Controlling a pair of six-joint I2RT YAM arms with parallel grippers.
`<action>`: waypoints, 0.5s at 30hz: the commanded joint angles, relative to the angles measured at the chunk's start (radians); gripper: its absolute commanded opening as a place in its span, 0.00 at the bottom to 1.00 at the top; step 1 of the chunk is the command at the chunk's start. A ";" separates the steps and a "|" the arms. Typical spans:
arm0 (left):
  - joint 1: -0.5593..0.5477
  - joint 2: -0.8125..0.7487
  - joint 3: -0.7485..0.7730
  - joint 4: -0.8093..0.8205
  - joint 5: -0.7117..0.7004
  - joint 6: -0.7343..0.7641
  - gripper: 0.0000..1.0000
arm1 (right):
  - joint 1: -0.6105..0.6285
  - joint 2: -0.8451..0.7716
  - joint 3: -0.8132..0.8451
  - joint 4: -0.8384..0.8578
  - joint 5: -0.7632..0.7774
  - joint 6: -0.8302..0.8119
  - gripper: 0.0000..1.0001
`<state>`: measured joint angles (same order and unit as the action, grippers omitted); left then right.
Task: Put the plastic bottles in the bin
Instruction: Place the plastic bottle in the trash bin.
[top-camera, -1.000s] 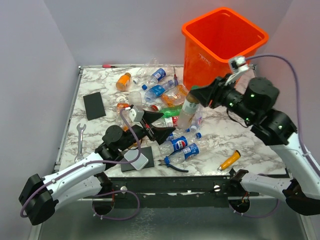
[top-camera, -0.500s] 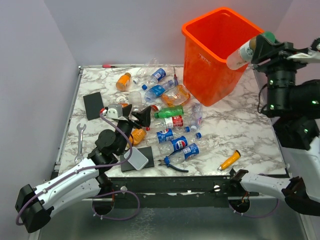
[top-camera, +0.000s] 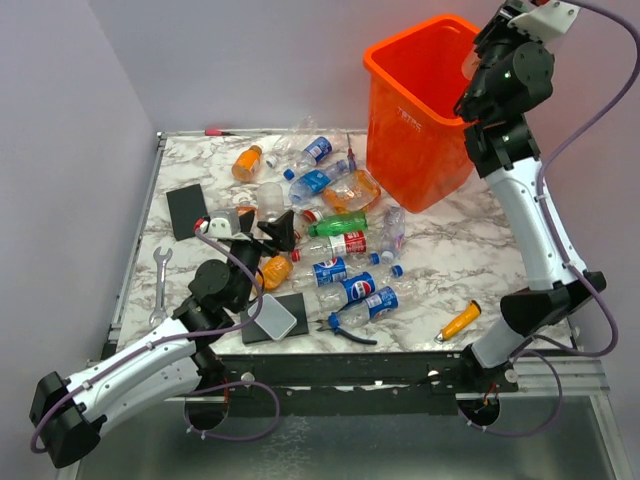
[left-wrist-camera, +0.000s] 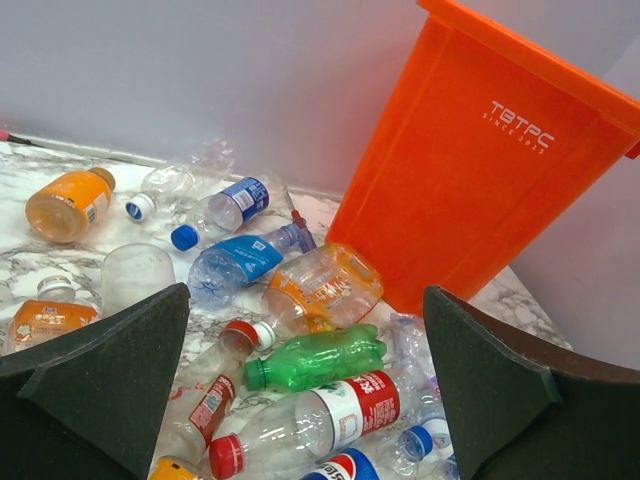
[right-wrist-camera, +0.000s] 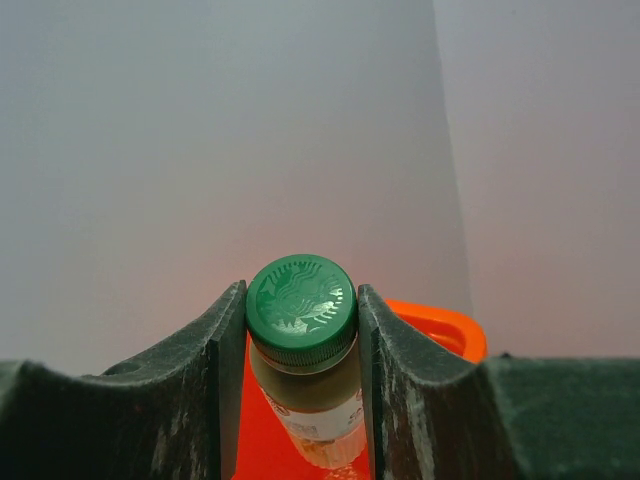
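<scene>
Jaws of right arm (top-camera: 522, 195) clamp a green-capped bottle (right-wrist-camera: 301, 315) above the bin (top-camera: 405, 130). Left arm (top-camera: 140, 365) jaws stand apart over bottles (left-wrist-camera: 318, 360) on the tabletop (top-camera: 470, 250).

Crushed plastic bottles (top-camera: 338, 225) lie scattered beside the upright orange bin (top-camera: 405, 135).

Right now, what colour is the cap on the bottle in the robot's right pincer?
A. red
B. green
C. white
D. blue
B: in the right wrist view, the bottle pinched in the right pincer has a green cap, with the orange bin behind it.
</scene>
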<state>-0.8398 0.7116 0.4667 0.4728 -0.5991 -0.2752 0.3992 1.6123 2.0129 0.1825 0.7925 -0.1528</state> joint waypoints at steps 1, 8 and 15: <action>-0.003 -0.018 0.001 -0.010 -0.031 0.012 0.99 | -0.069 0.074 0.083 -0.113 -0.065 0.146 0.00; -0.003 -0.023 0.016 -0.019 -0.002 0.015 0.99 | -0.129 0.138 0.152 -0.407 -0.194 0.361 0.88; -0.003 -0.006 0.021 -0.022 0.005 0.017 0.99 | -0.126 0.046 0.166 -0.459 -0.401 0.445 0.99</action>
<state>-0.8398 0.7021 0.4667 0.4683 -0.6018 -0.2714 0.2729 1.7439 2.1395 -0.2108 0.5621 0.2028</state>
